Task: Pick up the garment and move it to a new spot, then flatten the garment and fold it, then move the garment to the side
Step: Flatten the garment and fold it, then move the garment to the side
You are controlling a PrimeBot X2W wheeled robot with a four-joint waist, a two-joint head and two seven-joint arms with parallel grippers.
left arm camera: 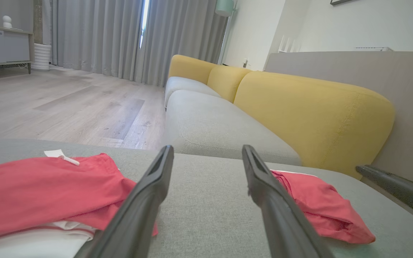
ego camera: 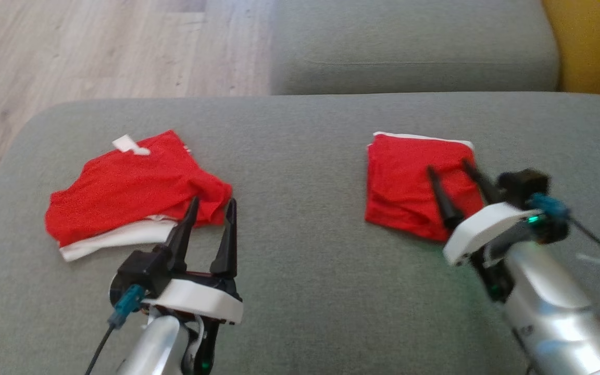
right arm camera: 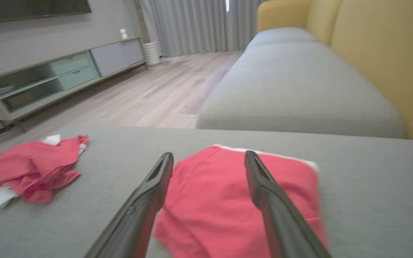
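We look down on a broad grey seat cushion [ego camera: 305, 291] of a sofa, its cloth woven and matte with rounded edges. A second grey cushion [ego camera: 409, 47] lies well ahead of both pincers. Plump yellow backrests [left arm camera: 310, 118] run along the side beyond the right pincer [ego camera: 448, 166]. Pale wood planks make up the floor [ego camera: 97, 47], grey pleated curtains [left arm camera: 102, 36] hang at the far wall, and a low cabinet [right arm camera: 48, 79] with open shelves stands by the wall.

We count two garments and two pincers, each with two long dark tapered fingers. The folded red garment [ego camera: 404, 182], a neat near-square with a thin white edge on its far side, lies directly under the right pincer, whose jaws stand wide with nothing between them. We cannot tell if its tips touch the cloth. The crumpled red garment [ego camera: 123, 192], with a white band and a small white label [ego camera: 128, 144], lies just ahead and to the left of the left pincer [ego camera: 213, 203], which also gapes wide and holds nothing
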